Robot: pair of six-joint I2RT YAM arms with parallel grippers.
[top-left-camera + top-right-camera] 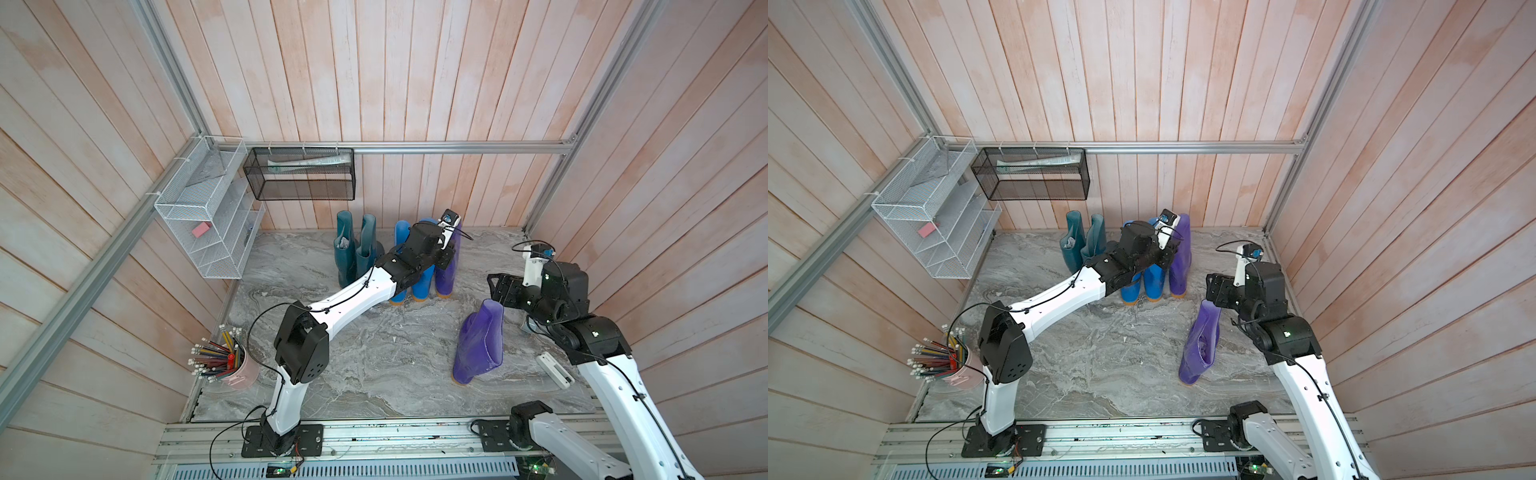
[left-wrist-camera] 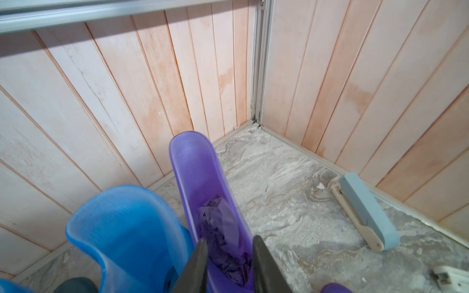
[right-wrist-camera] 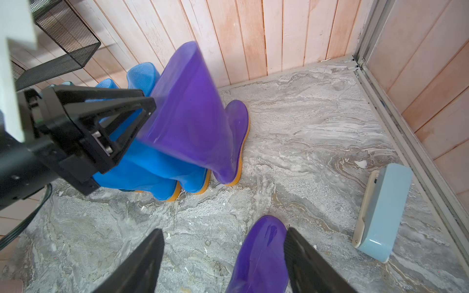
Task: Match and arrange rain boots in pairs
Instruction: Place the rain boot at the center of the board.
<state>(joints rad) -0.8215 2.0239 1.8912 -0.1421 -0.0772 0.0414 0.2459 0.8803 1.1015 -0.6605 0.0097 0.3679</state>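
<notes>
In both top views, five boots are seen in a row at the back of the marbled desk (image 1: 374,353), near the plank wall. Two teal boots (image 1: 347,266) come first, then two blue boots (image 1: 420,286), then the standing purple boot (image 1: 448,279) at the end nearer the right claw (image 1: 498,289). The left claw (image 1: 448,254) is placed at the upper shaft of the standing purple boot. The leaning purple boot (image 1: 478,345) is set well apart from the row, with its sole on the desk and its shaft tipped toward the right claw. That claw is poised just above the boot's top edge.

In the left wrist view, the left claw (image 2: 229,239) is seen with its fingers (image 2: 266,266) parted. One finger is placed on each side of the open shaft of the standing purple boot (image 2: 195,165), in which crumpled paper is visible. Whether the shaft is pressed or let go cannot be told. One of the blue boots (image 2: 127,228) is seen just beside it.

In the right wrist view, the right claw (image 3: 223,229) is shown released, with its jaws wide. The rounded top of the leaning purple boot (image 3: 261,253) is found between them, against one finger and clear of the other. Beyond it, the standing purple boot (image 3: 193,114) is blurred. The left claw (image 3: 146,109) is seen touching its shaft, and the blue boots (image 3: 157,175) are seen beside it.
</notes>
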